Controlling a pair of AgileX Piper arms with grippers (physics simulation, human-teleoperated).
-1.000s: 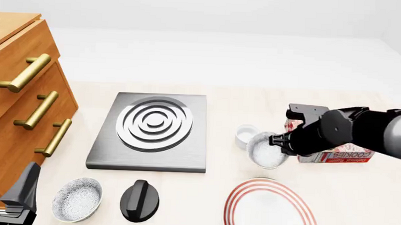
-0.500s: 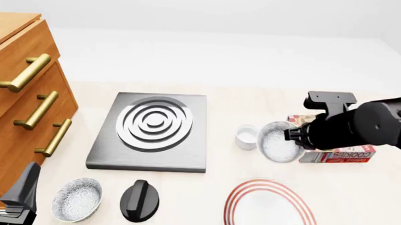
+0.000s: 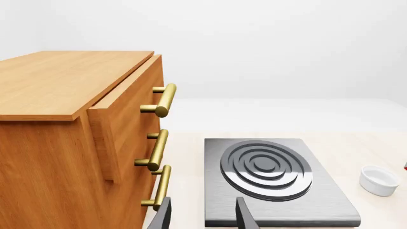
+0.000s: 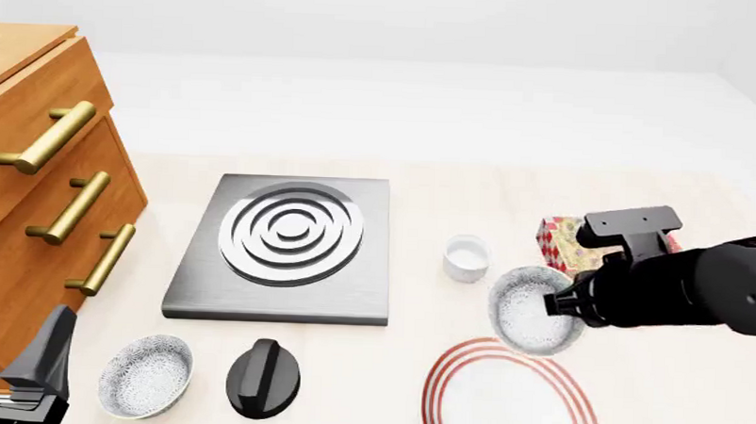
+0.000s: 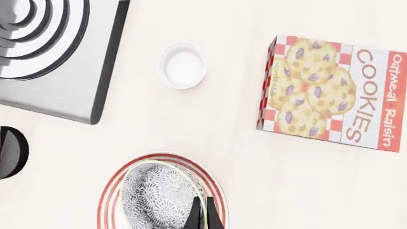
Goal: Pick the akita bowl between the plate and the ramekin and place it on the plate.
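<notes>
1. In the front view, right of centre and low in the frame, the right gripper [image 4: 563, 304] has its fingers clamped together on the rim of the small grey speckled akita bowl [image 4: 527, 312]; the bowl is held in the air, tilted with its white-grey inside turned toward the camera.
2. The bowl hangs just over the far edge of the large flat white plate with thin red rings [image 4: 454, 384], which lies at the bottom of the frame, right of centre. The right wrist view shows the bowl [image 5: 156, 195] above the plate [image 5: 216, 188], the thin dark fingers [image 5: 202, 214] pinching its rim.
3. The tiny plain white ramekin [image 4: 466, 257] stands on the table just beyond the bowl, near the right edge of the grey square burner with silver rings [image 4: 286, 242].
4. A red-checked cookie box [image 4: 560, 241] lies behind the right arm.
5. At lower left, a second speckled bowl [image 4: 145, 375] sits beside a black knob [image 4: 263, 376].
6. The left gripper [image 3: 202, 215] rests beside the wooden drawer cabinet with brass handles [image 4: 39, 191], its fingers apart, holding nothing.
</notes>
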